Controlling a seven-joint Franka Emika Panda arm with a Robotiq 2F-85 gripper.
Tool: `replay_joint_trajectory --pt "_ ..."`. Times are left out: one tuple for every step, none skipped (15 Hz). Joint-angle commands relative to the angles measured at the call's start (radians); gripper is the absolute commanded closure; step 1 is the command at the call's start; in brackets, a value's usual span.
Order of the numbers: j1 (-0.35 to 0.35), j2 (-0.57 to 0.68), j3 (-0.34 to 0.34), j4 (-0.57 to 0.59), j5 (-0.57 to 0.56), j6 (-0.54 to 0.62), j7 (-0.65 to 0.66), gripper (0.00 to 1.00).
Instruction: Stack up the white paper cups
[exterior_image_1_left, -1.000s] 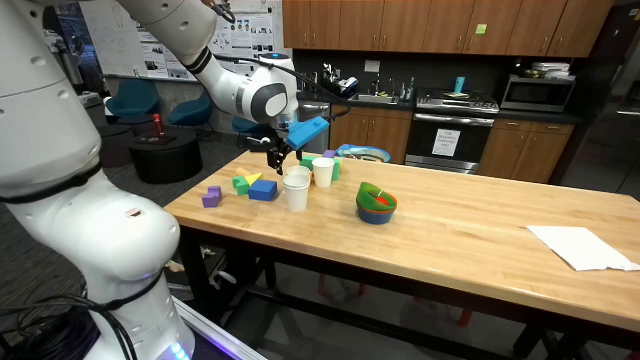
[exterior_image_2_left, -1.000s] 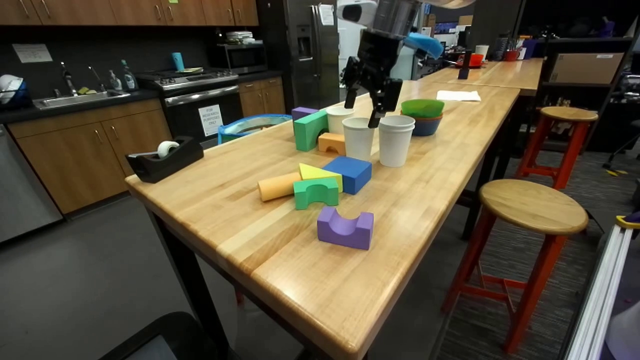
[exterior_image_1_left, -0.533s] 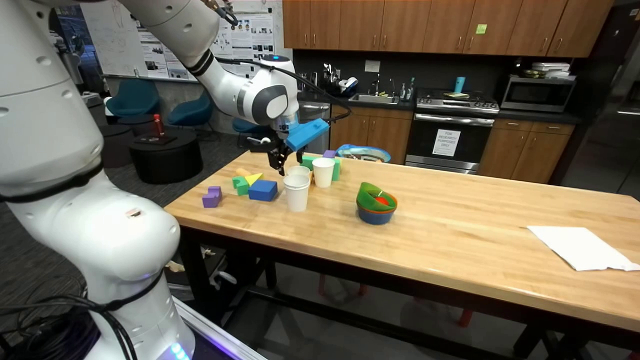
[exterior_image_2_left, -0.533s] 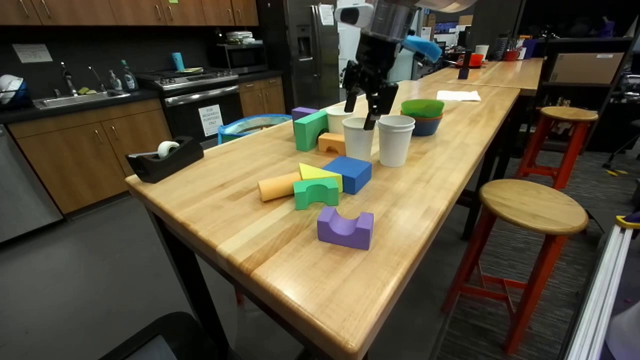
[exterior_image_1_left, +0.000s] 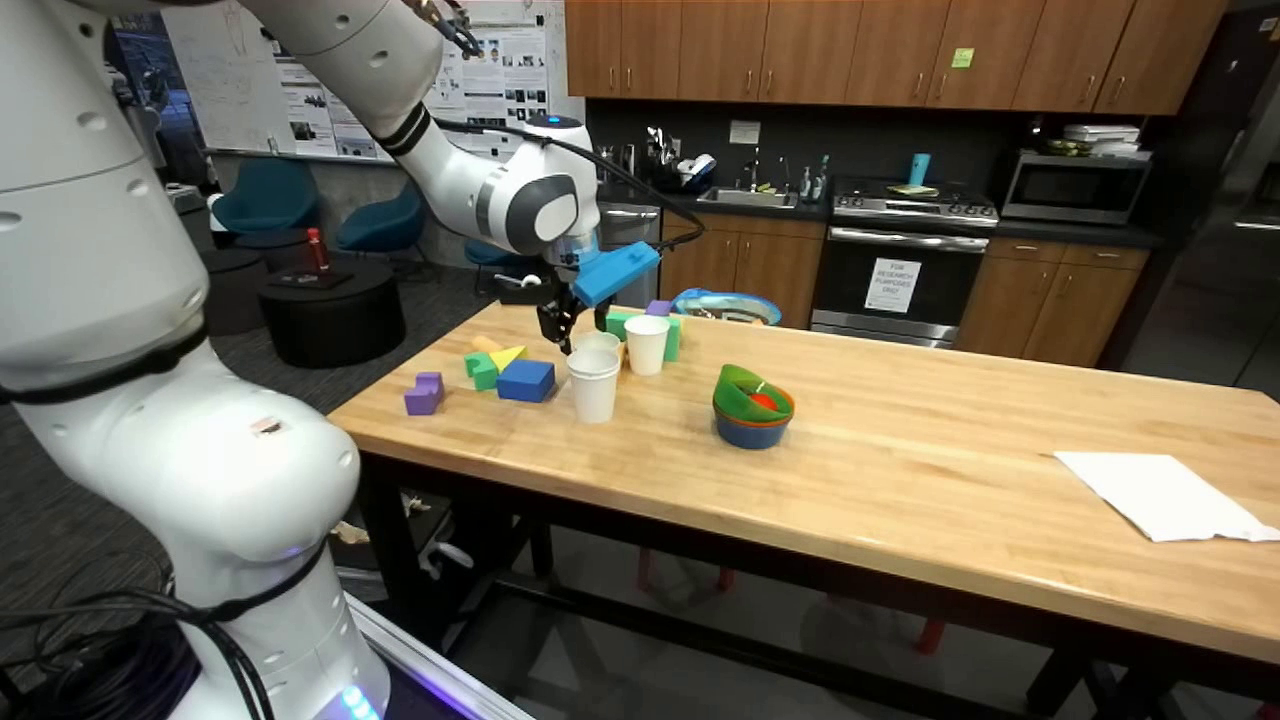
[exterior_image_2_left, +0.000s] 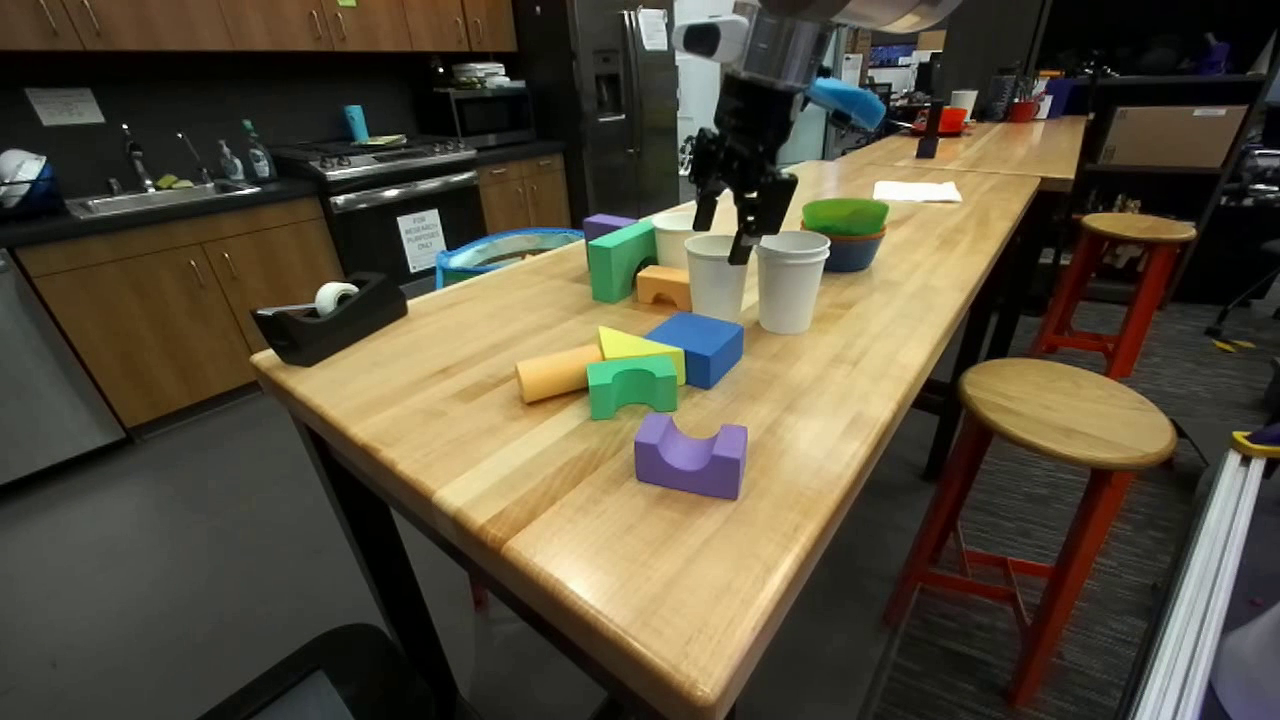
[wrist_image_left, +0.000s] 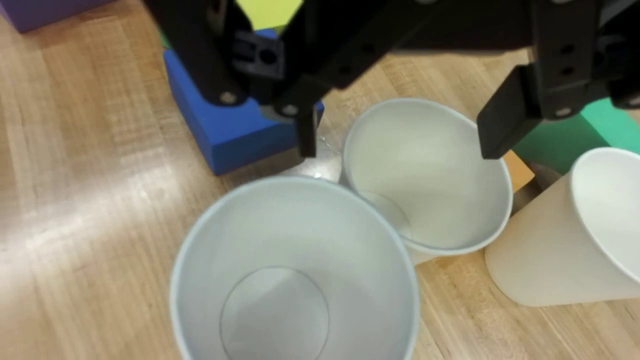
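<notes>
Several white paper cups stand upright on the table. The near one, with a doubled rim like nested cups, shows in both exterior views (exterior_image_1_left: 595, 392) (exterior_image_2_left: 792, 285) and large in the wrist view (wrist_image_left: 295, 235). A middle cup (exterior_image_2_left: 716, 280) stands close beside it and is partly hidden in an exterior view (exterior_image_1_left: 597, 340); it also shows in the wrist view (wrist_image_left: 425, 175). A third cup (exterior_image_1_left: 647, 345) stands farther off, at the right in the wrist view (wrist_image_left: 540, 255). My gripper (wrist_image_left: 400, 150) is open and empty, pointing down at the middle cup's rim. One finger overlaps that rim; contact cannot be told.
A blue block (exterior_image_2_left: 698, 348) lies beside the cups, with yellow, green and purple blocks farther out. An orange arch (exterior_image_2_left: 664, 287) and a green arch (exterior_image_2_left: 620, 262) stand by the far cup. Stacked bowls (exterior_image_1_left: 752, 432), a paper sheet (exterior_image_1_left: 1165, 495) and a tape dispenser (exterior_image_2_left: 330, 320) are on the table.
My gripper has come down slightly toward the middle cup, with its fingers still apart. The cups, blocks and bowls have not moved.
</notes>
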Motion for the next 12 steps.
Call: replay_joint_trajectory --pt "-0.007 0.005 0.002 -0.015 -0.028 0.027 0.027 0.19" --pt "-0.008 0.004 0.001 -0.018 -0.028 0.028 0.029 0.22" --pt "-0.008 0.004 0.001 -0.02 -0.029 0.03 0.03 0.23" --pt "-0.009 0.006 0.001 -0.022 -0.029 0.032 0.03 0.27" --pt "-0.01 0.007 0.002 -0.025 -0.033 0.036 0.032 0.37" --pt "-0.01 0.009 0.002 -0.027 -0.035 0.039 0.033 0.4" --pt "-0.01 0.01 0.002 -0.03 -0.039 0.042 0.035 0.45" --pt "-0.011 0.011 0.002 -0.031 -0.043 0.044 0.036 0.57" --pt "-0.012 0.012 0.002 -0.031 -0.046 0.044 0.036 0.64" --pt "-0.012 0.013 0.002 -0.032 -0.048 0.044 0.037 0.71" --pt "-0.013 0.015 0.003 -0.032 -0.054 0.045 0.04 0.81" --pt "-0.014 0.016 0.003 -0.032 -0.059 0.044 0.042 0.88"
